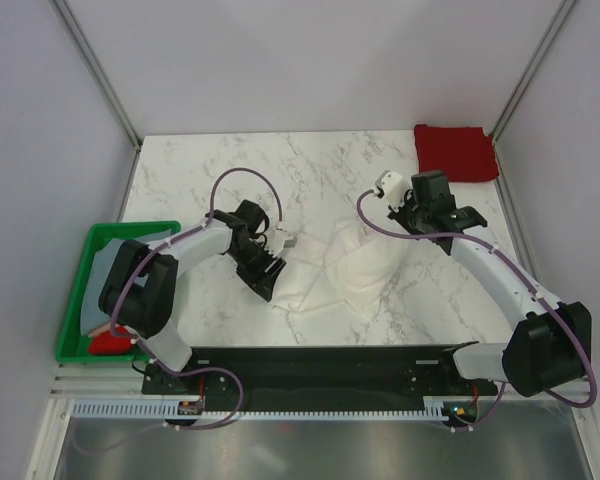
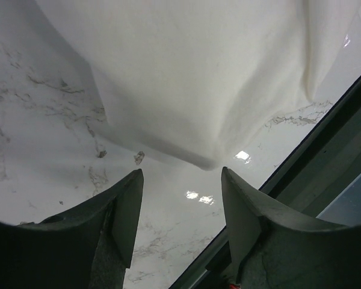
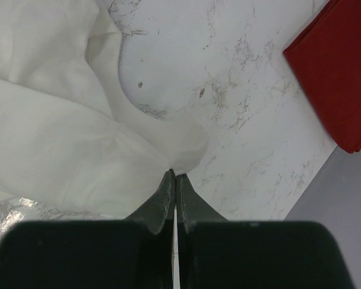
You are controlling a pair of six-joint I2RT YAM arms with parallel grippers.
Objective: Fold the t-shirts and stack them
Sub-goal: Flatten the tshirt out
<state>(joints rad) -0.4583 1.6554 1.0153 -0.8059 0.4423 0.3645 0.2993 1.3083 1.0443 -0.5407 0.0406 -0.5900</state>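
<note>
A large white t-shirt (image 1: 350,270) lies crumpled at the middle of the marble table. My right gripper (image 1: 395,222) is shut on a fold of it and holds that part raised; in the right wrist view the jaws (image 3: 175,176) pinch the cloth (image 3: 60,138) at their tips. My left gripper (image 1: 270,270) is open and empty at the shirt's left edge. In the left wrist view a corner of the white shirt (image 2: 198,78) hangs just beyond the fingertips (image 2: 180,174), apart from them. A folded dark red t-shirt (image 1: 455,152) lies at the far right corner and also shows in the right wrist view (image 3: 340,72).
A green plastic crate (image 1: 130,228) stands at the table's left edge, holding a grey-blue shirt (image 1: 95,285) and a bright red one (image 1: 108,342). The black base rail (image 1: 320,365) runs along the near edge. Grey walls close in the back and sides.
</note>
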